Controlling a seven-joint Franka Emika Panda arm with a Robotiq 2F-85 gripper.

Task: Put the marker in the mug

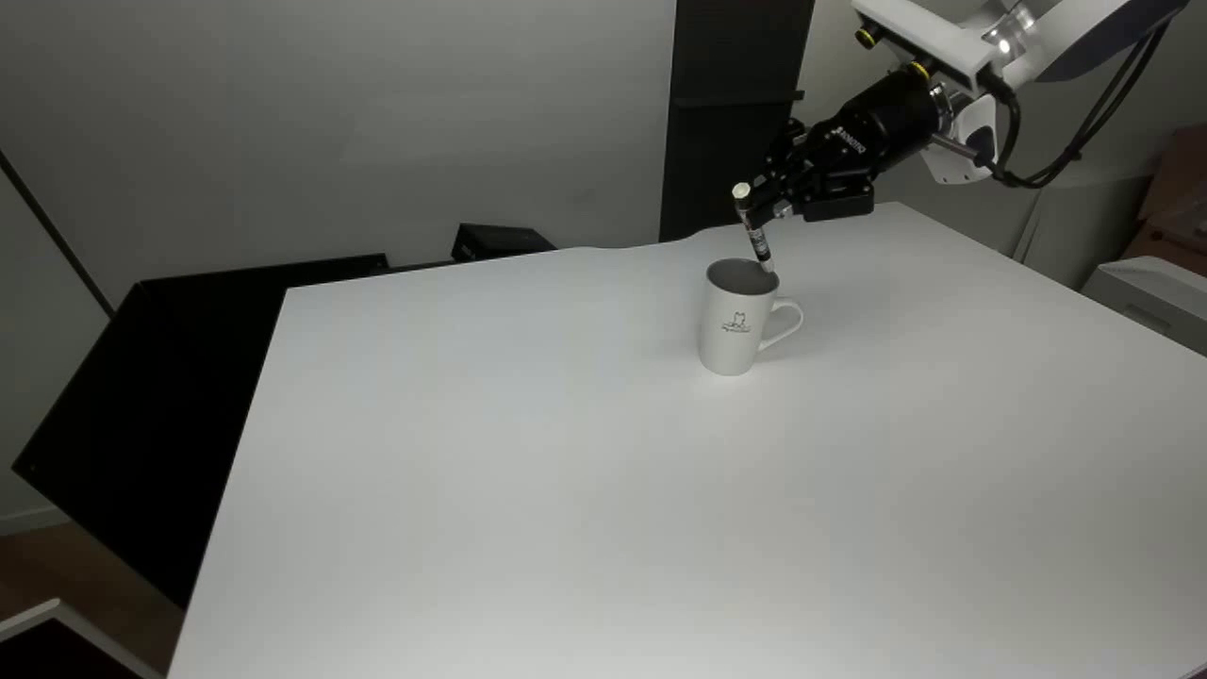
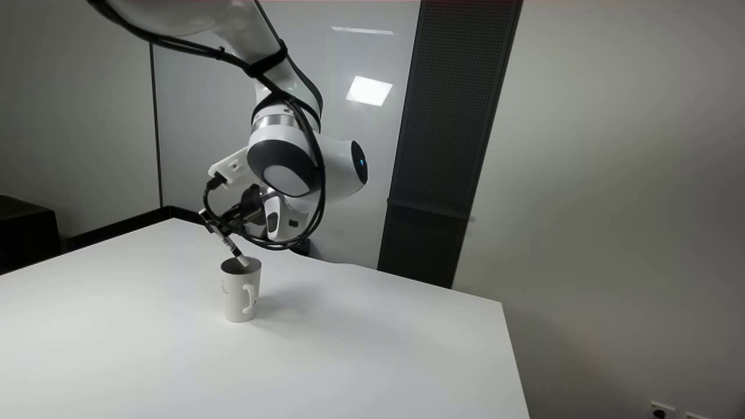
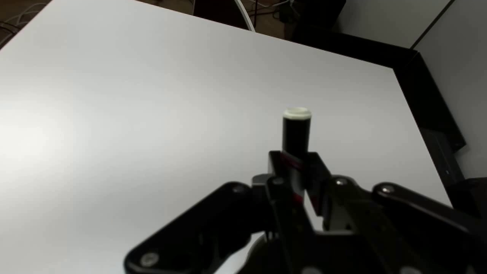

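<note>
The white mug (image 1: 728,330) stands upright on the table; it also shows in an exterior view (image 2: 236,299), its handle to the right in the first of these points' pictures. In the wrist view only part of the mug's rim and dark inside (image 3: 257,257) shows, low down behind the fingers. My gripper (image 1: 771,200) is shut on the marker (image 1: 757,240) above the mug. The marker (image 2: 230,244) is tilted, its white lower tip at the mug's opening; I cannot tell whether the tip is inside or just above. In the wrist view the marker's pale-capped end (image 3: 296,133) sticks up between the fingertips (image 3: 295,169).
The white table (image 1: 528,490) extends widely around the mug. A black box (image 1: 500,241) sits behind the table's far edge. A dark panel (image 2: 430,174) stands against the wall behind. A pale box (image 1: 1155,297) is beside the table's right edge in an exterior view.
</note>
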